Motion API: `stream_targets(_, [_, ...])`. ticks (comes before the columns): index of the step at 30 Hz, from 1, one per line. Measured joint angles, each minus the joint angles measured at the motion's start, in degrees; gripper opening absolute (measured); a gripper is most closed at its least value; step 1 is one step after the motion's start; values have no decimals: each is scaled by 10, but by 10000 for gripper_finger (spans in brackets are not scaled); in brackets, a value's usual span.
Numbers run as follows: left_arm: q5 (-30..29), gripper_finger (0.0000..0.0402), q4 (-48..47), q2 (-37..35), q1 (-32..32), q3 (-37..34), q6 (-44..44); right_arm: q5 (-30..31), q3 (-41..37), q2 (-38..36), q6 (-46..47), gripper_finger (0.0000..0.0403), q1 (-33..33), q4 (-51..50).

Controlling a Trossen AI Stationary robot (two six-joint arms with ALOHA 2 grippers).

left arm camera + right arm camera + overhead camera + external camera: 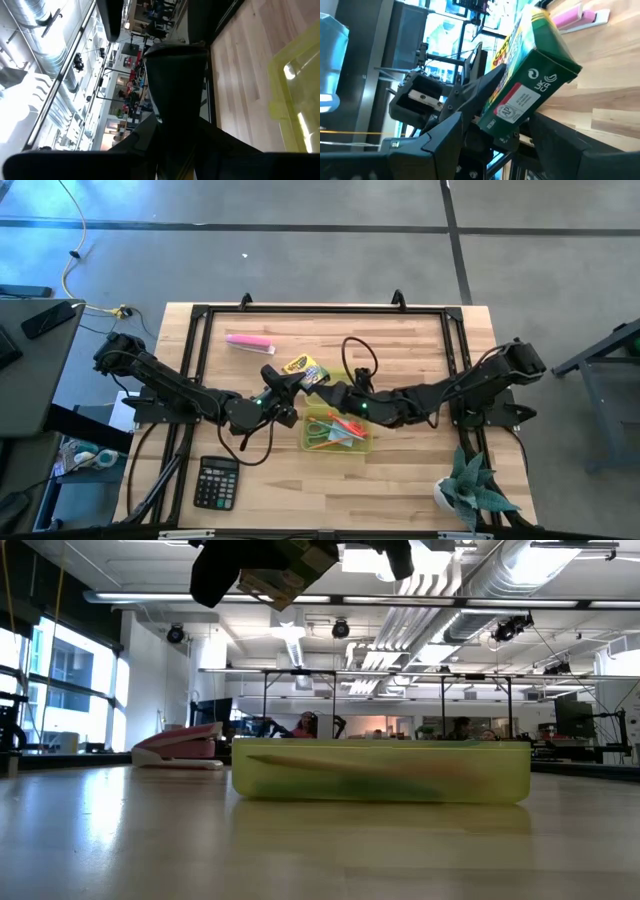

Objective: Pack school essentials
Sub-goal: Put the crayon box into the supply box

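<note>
Both pincers meet in the air over the middle of the tabletop (pixel 400 475). Left pincer (pixel 283 383) pinches the crayon box (pixel 303 369) and holds it up high, well off the wood. Right pincer (pixel 322 388) sits just beside the box on its other side, with its fingers (pixel 445 135) spread wide around it. In the right wrist view the crayon box (pixel 530 80) fills the gap between those spread fingers, so it looks ready to be passed from one arm to the other, or dropped.

The box is tilted, and its long side runs about from one pincer toward the other. Its green end with the white marks points toward the right pincer.

The big yellow-green case (pixel 337 431) lies flat on the tabletop, near the pincers but toward the front edge. So the box has to go a little toward the front and then down. The right arm seems to be the nearer one to the case. Scissors (pixel 322 432) and an orange pencil (pixel 348 424) already lie inside it.

In the low view the crayon box (pixel 285 575) hangs high above the case (pixel 380 772).

A pink thing (pixel 250 342) lies apart near the back. A calculator (pixel 216 482) and a small plant (pixel 470 485) sit near the front.
</note>
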Motion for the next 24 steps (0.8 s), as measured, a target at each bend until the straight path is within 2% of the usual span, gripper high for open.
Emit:
stream_targets(20, [42, 81, 32, 0, 0, 0, 30, 4, 0, 0, 2, 220, -21, -12])
stream_targets(24, [50, 81, 32, 0, 0, 0, 36, 4, 0, 0, 0, 203, -24, -17])
